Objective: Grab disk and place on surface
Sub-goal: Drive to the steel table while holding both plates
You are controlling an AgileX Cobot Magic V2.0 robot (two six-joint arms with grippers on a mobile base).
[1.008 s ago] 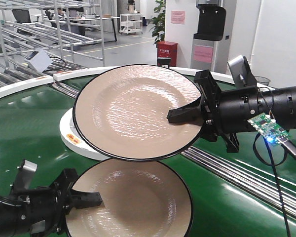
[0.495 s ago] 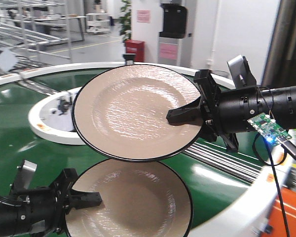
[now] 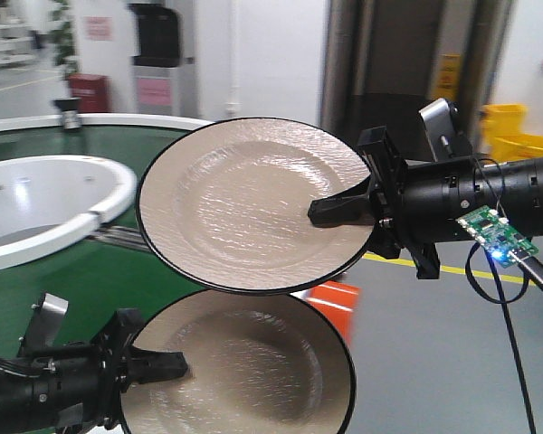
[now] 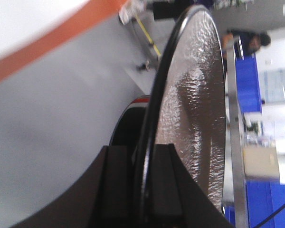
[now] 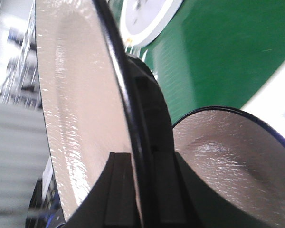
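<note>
The green circular conveyor belt [image 3: 72, 280] curves around a white ring-shaped island [image 3: 109, 203] at the left. An upper beige round plate with a black rim [image 3: 244, 203] is held in the air, tilted up on edge. The right gripper [image 3: 324, 212] pinches its right rim. Directly below is a second beige black-rimmed plate [image 3: 244, 371], which the left gripper [image 3: 174, 366] pinches at its left rim. Whether the plates touch cannot be told. A small green circuit board [image 3: 493, 237] hangs beside the right arm.
</note>
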